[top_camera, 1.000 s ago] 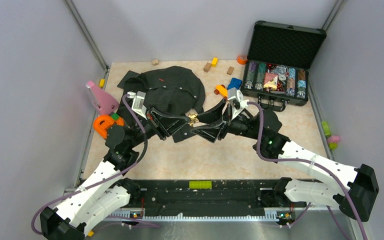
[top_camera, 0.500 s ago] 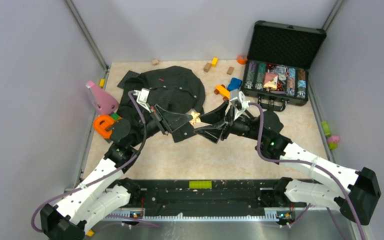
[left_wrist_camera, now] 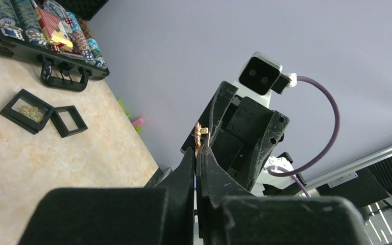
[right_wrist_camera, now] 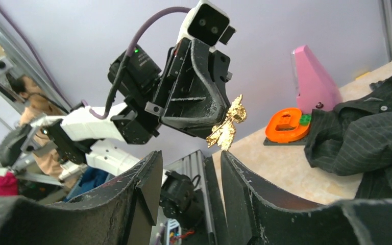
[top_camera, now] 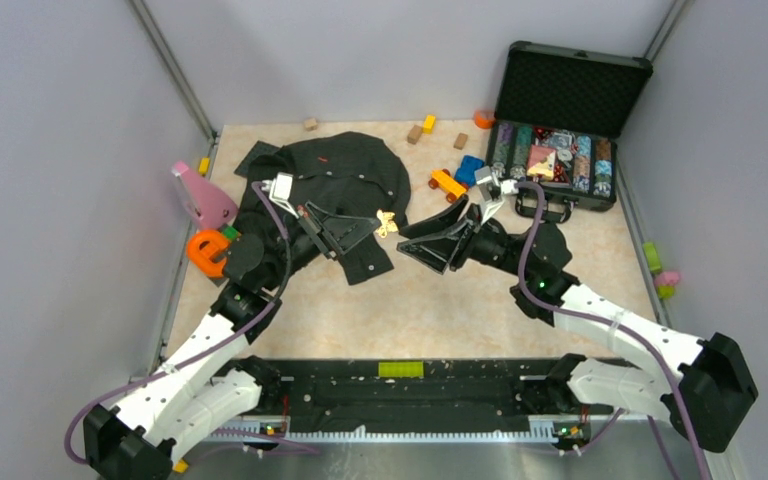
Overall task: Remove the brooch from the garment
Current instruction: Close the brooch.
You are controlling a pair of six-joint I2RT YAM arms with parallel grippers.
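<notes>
The black two-finger left gripper [left_wrist_camera: 200, 153] is shown with its jaws pressed together. A small gold-coloured metal brooch [left_wrist_camera: 198, 136] is pinched upright at the tips, clear of the beige marbled table [left_wrist_camera: 56, 163]. A white camera module [left_wrist_camera: 261, 75] with a purple cable [left_wrist_camera: 332, 117] is seen behind. On the table, a black square box [left_wrist_camera: 15, 116] touches a black square frame [left_wrist_camera: 57, 124], near a black case of poker chips [left_wrist_camera: 41, 41].

No writing, number or brand can be read in any view. The small green tag [top_camera: 400, 369] on the black rail [top_camera: 480, 388], lower centre, is too small to read.
</notes>
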